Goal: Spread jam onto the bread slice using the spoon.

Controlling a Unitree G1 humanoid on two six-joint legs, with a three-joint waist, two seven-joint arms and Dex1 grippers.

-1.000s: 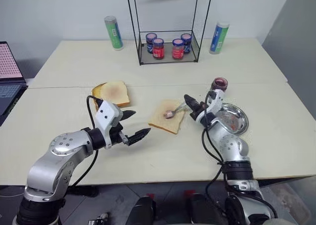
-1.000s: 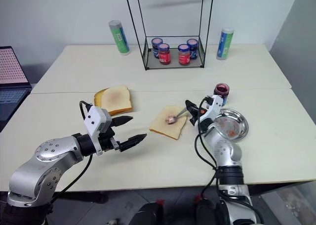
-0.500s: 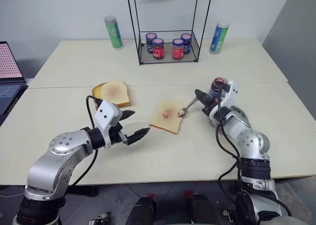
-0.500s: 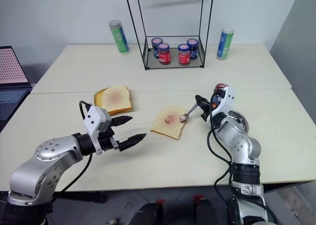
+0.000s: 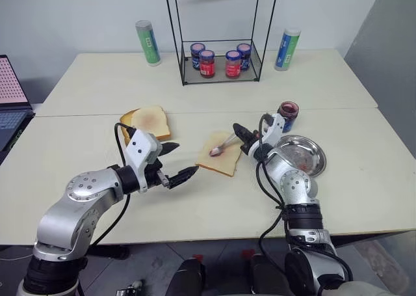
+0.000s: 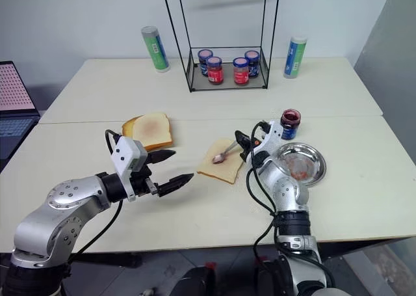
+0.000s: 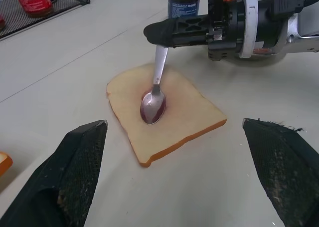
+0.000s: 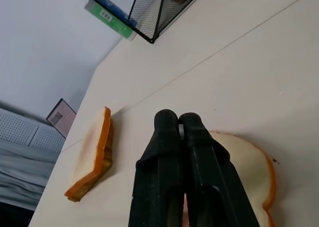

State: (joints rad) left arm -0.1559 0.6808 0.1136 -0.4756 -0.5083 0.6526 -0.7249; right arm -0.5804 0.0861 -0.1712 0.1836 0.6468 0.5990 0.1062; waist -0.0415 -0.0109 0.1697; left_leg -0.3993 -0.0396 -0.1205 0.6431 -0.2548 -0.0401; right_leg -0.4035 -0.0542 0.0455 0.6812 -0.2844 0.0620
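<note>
Right gripper: fingers pinched tight on the spoon handle, reaching in over the back-right edge of the bread slice.
Spoon: bowl down on the bread, handle slanting up and back to the gripper. Head views give just a small silver glint w/ a dark tip.
Jam: left wrist view has it clearly – dark red-purple smear in and around the spoon bowl, mid-slice. More jam in the open jar, past the gripper, by the steel dish.
Bread slice: flat on the table, centre, between the two arms; tan crust all round in the left wrist view. Right wrist view has only a curved corner of it, under the fingers.
Left gripper: spread wide, nothing in it, hovering above the table just left of the slice, pointing at it. Its two black fingers frame the bread in its own wrist view.
Toast: pale slice lying on a browner one, back-left of the bread, apart from it. Right wrist view has it edge-on, orange crust.
Rack: wire, far side of the table, four small jars inside.
Tubes: green one left of the rack, another to its right.
Laptop: far left edge.
</note>
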